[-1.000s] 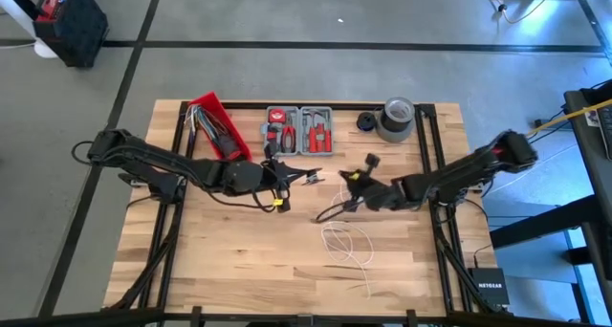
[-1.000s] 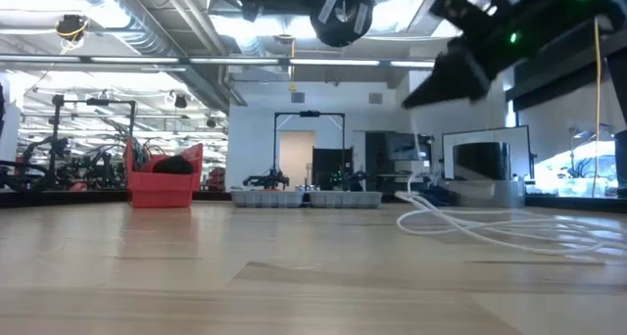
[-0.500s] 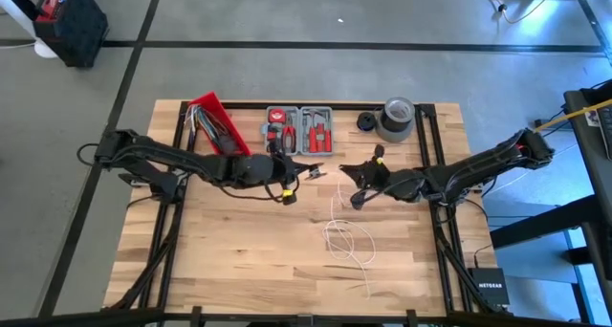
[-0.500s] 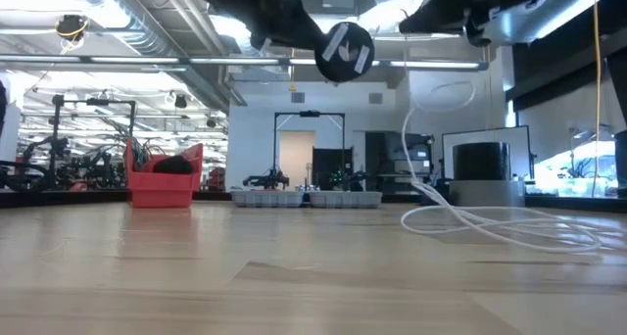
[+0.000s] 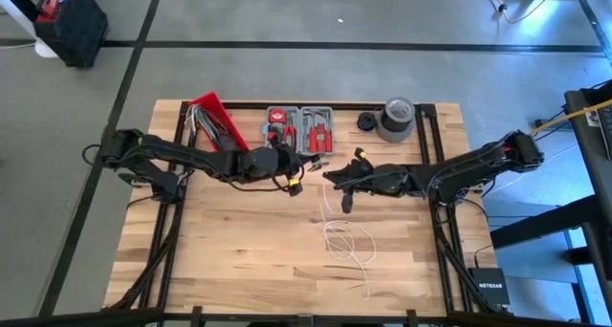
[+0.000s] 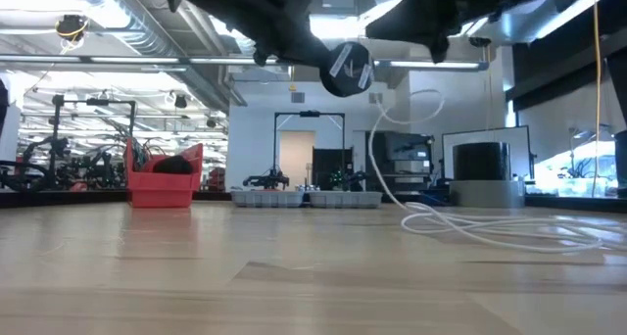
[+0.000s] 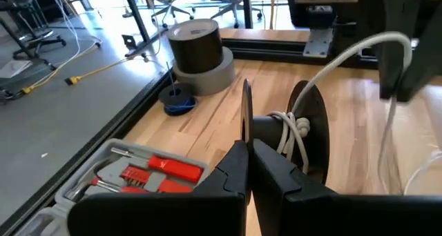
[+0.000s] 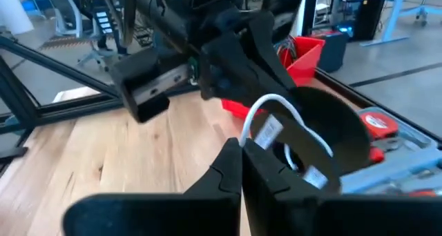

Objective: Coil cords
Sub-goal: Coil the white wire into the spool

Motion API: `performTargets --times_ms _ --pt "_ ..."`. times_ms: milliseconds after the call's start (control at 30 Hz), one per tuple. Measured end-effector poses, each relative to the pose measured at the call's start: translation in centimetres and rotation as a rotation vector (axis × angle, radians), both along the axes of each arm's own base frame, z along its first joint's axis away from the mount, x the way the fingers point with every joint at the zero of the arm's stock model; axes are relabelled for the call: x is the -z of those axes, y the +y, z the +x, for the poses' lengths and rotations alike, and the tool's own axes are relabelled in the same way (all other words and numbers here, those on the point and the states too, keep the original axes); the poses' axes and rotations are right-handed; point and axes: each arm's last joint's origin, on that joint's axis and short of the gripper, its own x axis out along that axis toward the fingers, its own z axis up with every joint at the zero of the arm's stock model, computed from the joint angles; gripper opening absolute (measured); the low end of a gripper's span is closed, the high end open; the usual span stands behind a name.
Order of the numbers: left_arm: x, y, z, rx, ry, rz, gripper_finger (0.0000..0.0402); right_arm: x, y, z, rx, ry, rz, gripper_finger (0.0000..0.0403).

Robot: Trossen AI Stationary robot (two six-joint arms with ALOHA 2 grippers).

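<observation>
1. Over mid-table, we see the white cord [image 5: 346,239] partly wound on a black spool [image 7: 304,129]; a few turns sit on the hub, and the rest runs up in an arc and drops to a loose pile on the wood.
2. Cord looks thin, limp and springy; the slack pile [image 6: 490,227] lies in tangled loops near the table's middle-right. We can't pick out a black cord here.
3. Left gripper [image 5: 292,174] has its fingers pressed together on the spool's flange, holding it in the air.
4. Right gripper [image 5: 335,177] sits just beside the spool, fingers pressed together, pinching the white cord where it arcs toward the hub.
5. Risk, our call: the wraps look loose, so they could slip off the hub if tension drops.
6. Risk: the table pile could knot or snag as it is drawn up, jerking the cord out of the pinch.
7. Risk: the two grippers are very near; a wide winding sweep could knock them together.
8. Further out: red bin [image 5: 218,126], tool tray [image 5: 299,129], tape roll [image 5: 397,119].
</observation>
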Motion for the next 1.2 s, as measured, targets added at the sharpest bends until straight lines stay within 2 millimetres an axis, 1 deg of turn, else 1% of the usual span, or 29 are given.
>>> performTargets --times_ms 133,267,400,500,600,700,800,867,1000,1100,1200 --pt "-0.1 -0.1 0.1 0.003 -0.018 -0.002 0.0000 0.3 0.2 1.6 -0.018 -0.021 -0.005 0.0002" --pt "-0.2 -0.3 0.1 0.011 -0.030 0.002 0.0000 1.0 0.5 3.3 -0.030 0.014 -0.031 0.0002" --pt "-0.8 -0.7 0.3 0.025 -0.089 0.005 0.0000 1.7 0.9 5.1 -0.038 0.052 -0.081 0.0002" --pt "-0.8 -1.2 0.2 0.031 -0.080 0.029 0.0000 2.5 1.0 6.1 -0.027 0.090 -0.110 0.0003" --pt "-1.0 -1.6 0.1 0.051 -0.081 0.036 0.0000 3.1 0.9 6.2 0.001 0.129 -0.140 0.0003" --pt "-1.5 -2.2 -0.3 0.076 -0.089 0.048 0.0000 3.9 0.8 5.8 0.050 0.234 -0.175 0.0003" --pt "-1.8 -2.7 -0.5 0.099 -0.091 0.049 0.0000 4.2 1.3 5.3 0.095 0.290 -0.214 0.0003" --pt "-2.0 -2.8 -0.6 0.103 -0.095 0.049 0.0000 4.3 1.8 5.1 0.124 0.303 -0.240 0.0003" --pt "-2.1 -2.8 -0.6 0.109 -0.106 0.046 0.0000 4.3 2.3 5.0 0.116 0.304 -0.250 0.0003" --pt "-2.1 -2.9 -0.6 0.108 -0.104 0.046 0.0000 5.0 2.2 5.0 0.129 0.309 -0.239 0.0003" --pt "-2.0 -2.9 -0.6 0.109 -0.102 0.046 0.0000 6.2 2.2 5.1 0.136 0.305 -0.226 0.0003"
